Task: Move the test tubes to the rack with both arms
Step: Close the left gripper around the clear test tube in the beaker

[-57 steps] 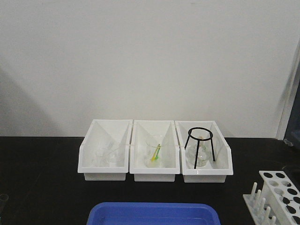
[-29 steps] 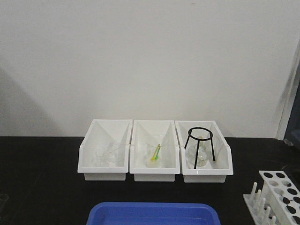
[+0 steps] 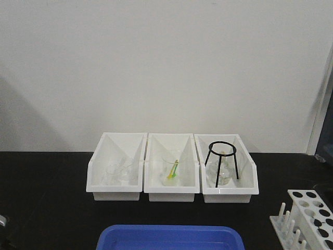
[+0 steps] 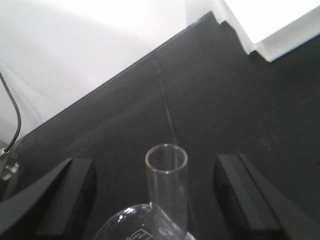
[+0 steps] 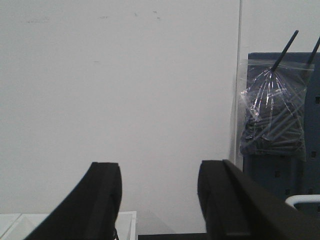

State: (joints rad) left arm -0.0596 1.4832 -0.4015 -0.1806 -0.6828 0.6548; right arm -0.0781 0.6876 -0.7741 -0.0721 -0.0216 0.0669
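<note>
While untouched, test tube (image 4: 166, 185) stands upright inside wide-open left hand (image 4: 152, 165), well apart from rack (image 3: 311, 208); right hand (image 5: 160, 170) likewise agape, empty. Hazard, judged: off-centre closing could knock smooth tube over, or let it slip.

Your front camera looks almost level across the black table (image 3: 47, 198) toward three white bins (image 3: 171, 197) and the wall (image 3: 166, 62). Your left wrist camera looks down closely over a test tube (image 4: 166, 200) at that table. The white corner (image 4: 280, 20) is perhaps a bin. Your right wrist camera faces the wall, level.
</note>
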